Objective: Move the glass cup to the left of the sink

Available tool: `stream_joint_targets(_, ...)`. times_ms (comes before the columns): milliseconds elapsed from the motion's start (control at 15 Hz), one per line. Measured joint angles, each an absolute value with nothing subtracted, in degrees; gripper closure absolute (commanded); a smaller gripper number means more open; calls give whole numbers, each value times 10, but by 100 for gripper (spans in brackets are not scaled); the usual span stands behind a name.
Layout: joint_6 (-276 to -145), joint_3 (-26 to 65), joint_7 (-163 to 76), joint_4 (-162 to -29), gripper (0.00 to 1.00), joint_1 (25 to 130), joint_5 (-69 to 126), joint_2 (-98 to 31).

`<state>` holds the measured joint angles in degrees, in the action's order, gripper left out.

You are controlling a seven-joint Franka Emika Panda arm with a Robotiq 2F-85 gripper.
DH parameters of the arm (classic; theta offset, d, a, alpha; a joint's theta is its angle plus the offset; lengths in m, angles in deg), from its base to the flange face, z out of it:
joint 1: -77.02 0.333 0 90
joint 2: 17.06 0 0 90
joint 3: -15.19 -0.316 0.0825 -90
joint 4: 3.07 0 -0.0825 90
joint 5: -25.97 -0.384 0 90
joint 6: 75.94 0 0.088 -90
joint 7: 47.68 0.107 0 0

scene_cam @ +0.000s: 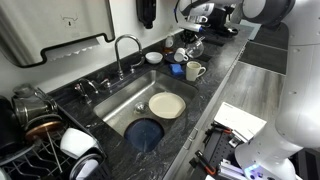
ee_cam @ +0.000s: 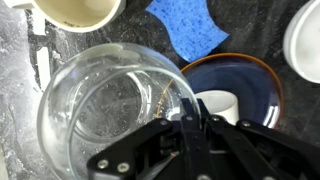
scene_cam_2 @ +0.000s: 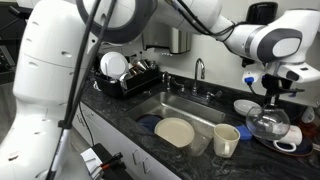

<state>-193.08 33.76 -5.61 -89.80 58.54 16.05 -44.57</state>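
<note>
Gripping looked complete: hand (scene_cam_2: 271, 98) stood directly over the glass cup (scene_cam_2: 268, 124), fingers (ee_cam: 178, 135) drawn close, apparently pinching its rim. Cup sat just beneath the hand, lifted clear of the table (scene_cam_2: 120, 112), well apart from the sink (scene_cam_2: 190, 104). Lift done; carry and placement not yet done.

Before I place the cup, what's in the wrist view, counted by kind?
glass cup: 1
cream mug: 1
blue sponge: 1
dark blue saucer: 1
white dishes: 2, one on the saucer, one at the frame edge
Total: 6
</note>
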Motion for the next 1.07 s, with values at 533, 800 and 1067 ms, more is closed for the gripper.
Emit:
stream_joint_targets(533,-1911,295,-193,-961,99,592,86,-326)
stream_joint_targets(800,-1873,275,-286,-1011,99,601,48,-284)
stream_joint_targets(1067,-1841,260,-371,-1078,99,625,32,-233)
